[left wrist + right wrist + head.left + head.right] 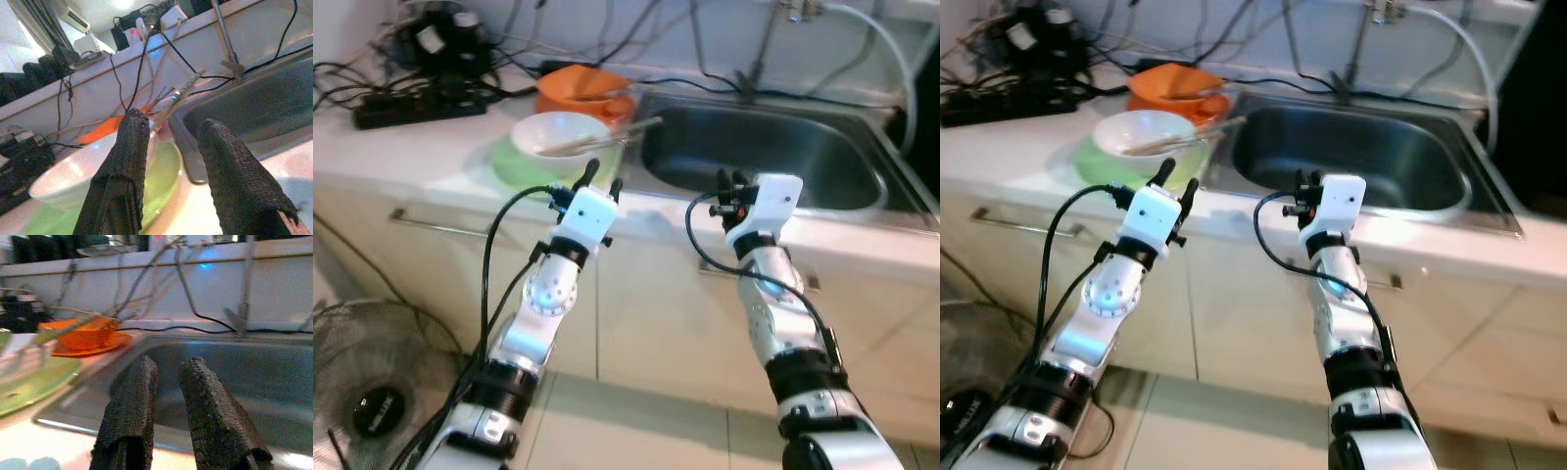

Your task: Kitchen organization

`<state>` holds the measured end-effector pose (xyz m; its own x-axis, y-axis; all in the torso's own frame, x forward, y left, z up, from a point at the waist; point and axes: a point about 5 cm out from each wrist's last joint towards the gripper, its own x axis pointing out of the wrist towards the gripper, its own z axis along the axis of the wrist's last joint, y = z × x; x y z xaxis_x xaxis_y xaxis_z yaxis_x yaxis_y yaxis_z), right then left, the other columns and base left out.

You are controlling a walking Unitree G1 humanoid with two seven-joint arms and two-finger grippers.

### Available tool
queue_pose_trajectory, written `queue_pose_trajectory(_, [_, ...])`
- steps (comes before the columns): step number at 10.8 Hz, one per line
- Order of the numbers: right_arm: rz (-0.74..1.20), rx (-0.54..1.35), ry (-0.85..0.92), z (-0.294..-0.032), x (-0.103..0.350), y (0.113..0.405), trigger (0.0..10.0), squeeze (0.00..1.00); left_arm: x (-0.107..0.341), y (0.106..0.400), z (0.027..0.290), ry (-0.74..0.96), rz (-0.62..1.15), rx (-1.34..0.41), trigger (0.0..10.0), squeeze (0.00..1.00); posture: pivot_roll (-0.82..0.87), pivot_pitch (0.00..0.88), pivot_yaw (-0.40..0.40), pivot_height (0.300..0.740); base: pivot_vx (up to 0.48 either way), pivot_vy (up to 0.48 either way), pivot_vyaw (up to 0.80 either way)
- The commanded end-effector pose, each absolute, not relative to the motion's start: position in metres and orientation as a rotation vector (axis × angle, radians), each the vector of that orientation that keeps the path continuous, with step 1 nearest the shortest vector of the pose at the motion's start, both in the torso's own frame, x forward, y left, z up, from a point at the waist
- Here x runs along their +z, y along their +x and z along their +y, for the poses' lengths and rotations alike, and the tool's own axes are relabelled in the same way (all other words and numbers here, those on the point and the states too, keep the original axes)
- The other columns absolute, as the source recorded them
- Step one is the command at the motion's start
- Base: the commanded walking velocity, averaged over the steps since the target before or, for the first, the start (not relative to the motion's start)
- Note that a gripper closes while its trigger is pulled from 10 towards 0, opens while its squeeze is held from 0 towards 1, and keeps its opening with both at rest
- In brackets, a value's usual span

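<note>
Here, chopsticks (599,138) on white bowl (558,131) point sinkward.

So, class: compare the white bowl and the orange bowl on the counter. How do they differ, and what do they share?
The white bowl sits on a green plate; the orange bowl sits on an orange plate. The white bowl is nearer the counter's front edge and the left gripper; the orange bowl stands behind it, nearer the wall. Both hold chopsticks and stand just left of the sink.
</note>
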<state>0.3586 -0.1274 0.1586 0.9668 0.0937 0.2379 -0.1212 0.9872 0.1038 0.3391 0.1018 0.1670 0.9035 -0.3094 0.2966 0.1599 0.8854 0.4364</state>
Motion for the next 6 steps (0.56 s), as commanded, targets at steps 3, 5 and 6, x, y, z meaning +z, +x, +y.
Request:
queue_pose_trajectory(3, [-0.247, 0.104, 0.126, -0.1301, 0.1624, 0.3605, 10.0, 0.0, 0.1696, 0.3395, 0.1002, 0.418, -0.382, -0.247, 10.0, 0.0, 0.18, 0.004, -0.018, 0.74, 0.279, 0.0, 0.0])
queue_pose_trajectory(5, [-0.245, 0.104, 0.128, -0.1302, 0.1621, 0.3606, 10.0, 0.0, 0.1696, 0.3396, 0.1004, 0.417, -0.382, -0.246, 10.0, 0.0, 0.18, 0.005, -0.018, 0.74, 0.285, 0.0, 0.0])
queue_pose_trajectory(6, [-0.244, 0.105, 0.127, -0.1299, 0.162, 0.3608, 10.0, 0.0, 0.1698, 0.3397, 0.1004, 0.417, -0.383, -0.247, 10.0, 0.0, 0.18, 0.004, -0.017, 0.74, 0.285, 0.0, 0.0])
